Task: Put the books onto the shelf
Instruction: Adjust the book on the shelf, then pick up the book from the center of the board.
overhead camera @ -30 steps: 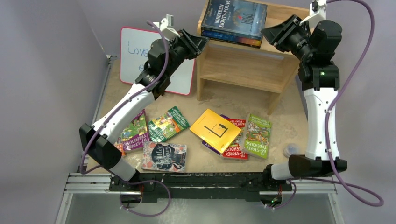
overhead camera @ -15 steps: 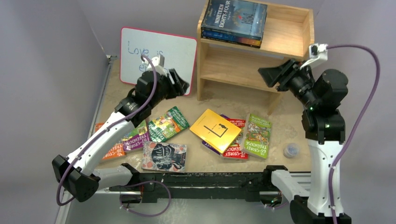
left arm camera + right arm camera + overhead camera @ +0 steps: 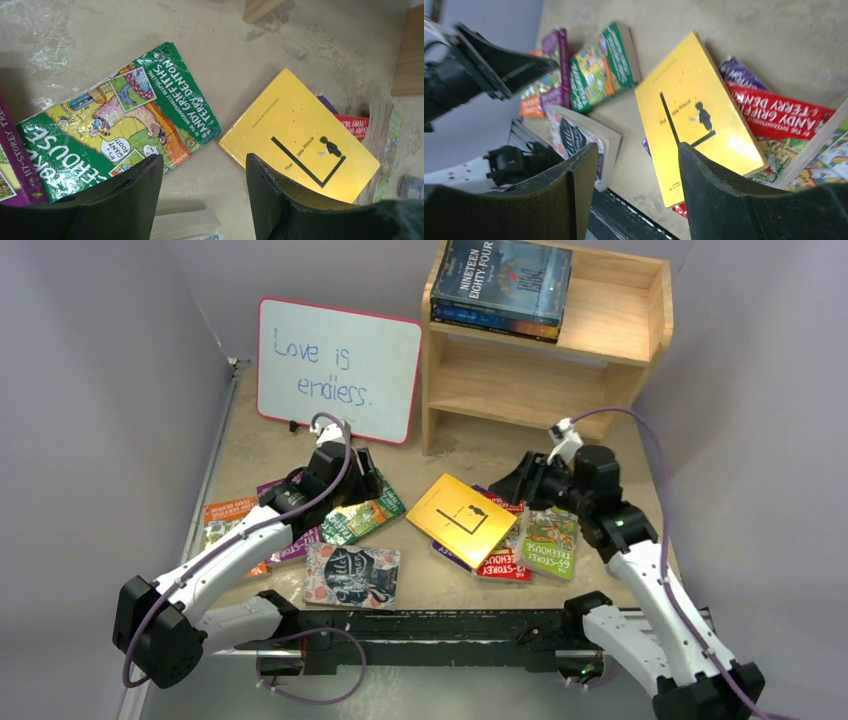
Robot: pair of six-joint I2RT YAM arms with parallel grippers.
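Observation:
Two dark blue books (image 3: 505, 280) lie stacked on the top tier of the wooden shelf (image 3: 600, 325). Several books lie flat on the table. The yellow book (image 3: 462, 518) (image 3: 300, 140) (image 3: 694, 115) rests partly on a red one (image 3: 505, 565) (image 3: 774, 112). Left of it is a green book (image 3: 360, 508) (image 3: 120, 120), and a floral one (image 3: 352, 575) lies near the front edge. My left gripper (image 3: 365, 475) (image 3: 205, 162) hovers open and empty over the gap between the green and yellow books. My right gripper (image 3: 520, 480) (image 3: 639, 150) hangs open and empty by the yellow book's right side.
A pink-edged whiteboard (image 3: 340, 370) leans at the back left of the shelf. Purple and orange books (image 3: 235, 520) lie at the far left, another green book (image 3: 550, 535) at the right. A small bluish round thing (image 3: 410, 186) sits right of the pile.
Both arms have dropped from the shelf's top tier to just above the books on the table. Both grippers have stayed open.

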